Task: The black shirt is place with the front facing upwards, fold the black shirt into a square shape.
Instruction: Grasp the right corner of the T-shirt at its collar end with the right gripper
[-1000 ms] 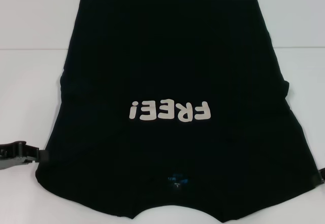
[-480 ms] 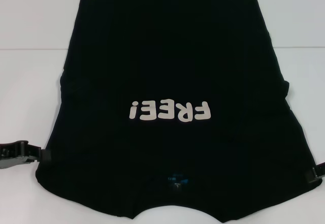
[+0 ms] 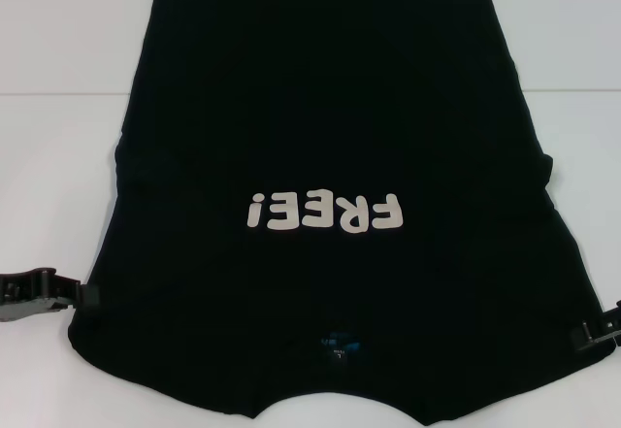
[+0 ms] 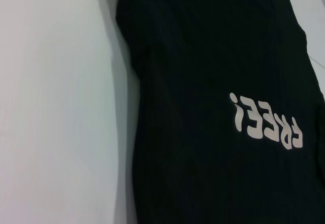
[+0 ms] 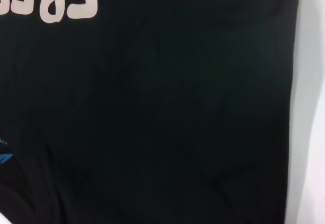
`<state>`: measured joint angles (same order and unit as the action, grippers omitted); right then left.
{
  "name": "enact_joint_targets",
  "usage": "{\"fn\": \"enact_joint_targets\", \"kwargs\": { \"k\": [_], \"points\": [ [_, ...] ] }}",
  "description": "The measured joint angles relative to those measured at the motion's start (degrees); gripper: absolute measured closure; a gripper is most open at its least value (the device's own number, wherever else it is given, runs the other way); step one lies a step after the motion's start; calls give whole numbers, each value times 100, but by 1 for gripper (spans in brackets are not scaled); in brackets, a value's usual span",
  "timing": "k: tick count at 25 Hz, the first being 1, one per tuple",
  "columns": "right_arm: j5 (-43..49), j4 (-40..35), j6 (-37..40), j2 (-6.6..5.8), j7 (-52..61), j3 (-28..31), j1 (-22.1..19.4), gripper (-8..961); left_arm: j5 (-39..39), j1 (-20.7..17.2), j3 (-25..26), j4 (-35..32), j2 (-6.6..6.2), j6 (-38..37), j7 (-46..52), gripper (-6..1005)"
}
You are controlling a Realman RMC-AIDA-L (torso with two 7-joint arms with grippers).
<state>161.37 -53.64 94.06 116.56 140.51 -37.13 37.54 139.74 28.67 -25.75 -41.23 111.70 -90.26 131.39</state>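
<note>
Only the right gripper has crept inward over the last second: the left gripper (image 3: pixel 82 299) now meets the black shirt (image 3: pixel 330 137) at its 8 o'clock sleeve edge, the right gripper (image 3: pixel 592 333) at 4 o'clock. Judged from this, a sleeve fold is about to start. The shirt lies flat on the white table (image 3: pixel 58 40), lettering up, between the two. Whether either's jaws are open cannot be told.

White "FREE!" — upside down, on the black shirt (image 3: pixel 320 147)
</note>
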Motion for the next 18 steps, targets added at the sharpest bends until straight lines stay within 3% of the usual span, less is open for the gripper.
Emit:
{"fn": "enact_joint_targets", "kwargs": {
  "k": [18],
  "points": [
    [-10, 82, -66, 61, 1, -188, 122, 176, 0, -8, 0, 3, 20, -1, 0, 946]
  ]
}}
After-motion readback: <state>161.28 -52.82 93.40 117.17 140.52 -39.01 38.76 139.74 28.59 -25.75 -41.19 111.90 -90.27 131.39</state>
